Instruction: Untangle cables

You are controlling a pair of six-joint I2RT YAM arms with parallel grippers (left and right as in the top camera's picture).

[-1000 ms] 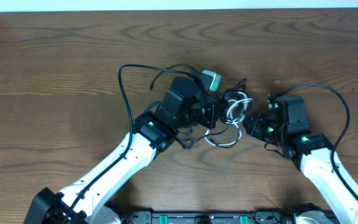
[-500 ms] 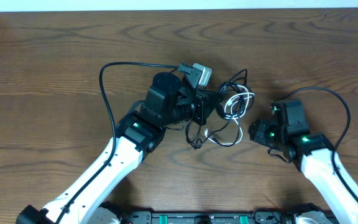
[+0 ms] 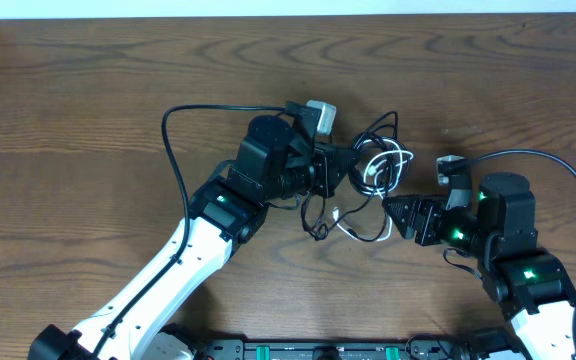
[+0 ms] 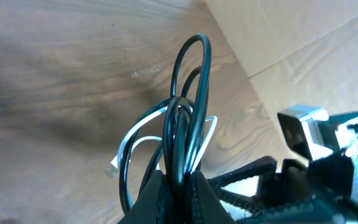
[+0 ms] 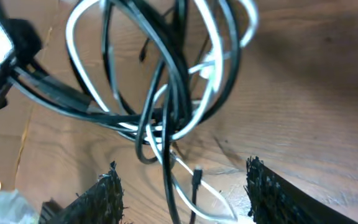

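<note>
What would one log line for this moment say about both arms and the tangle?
left gripper: shut on cables | right gripper: open, facing the cables | cables: black and white loops tangled

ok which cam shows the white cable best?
Right wrist: the white cable fills the frame up close, its loops threaded through the black cables. Overhead shows it small, inside the bundle. Left wrist catches only part of one white loop behind black loops.
</note>
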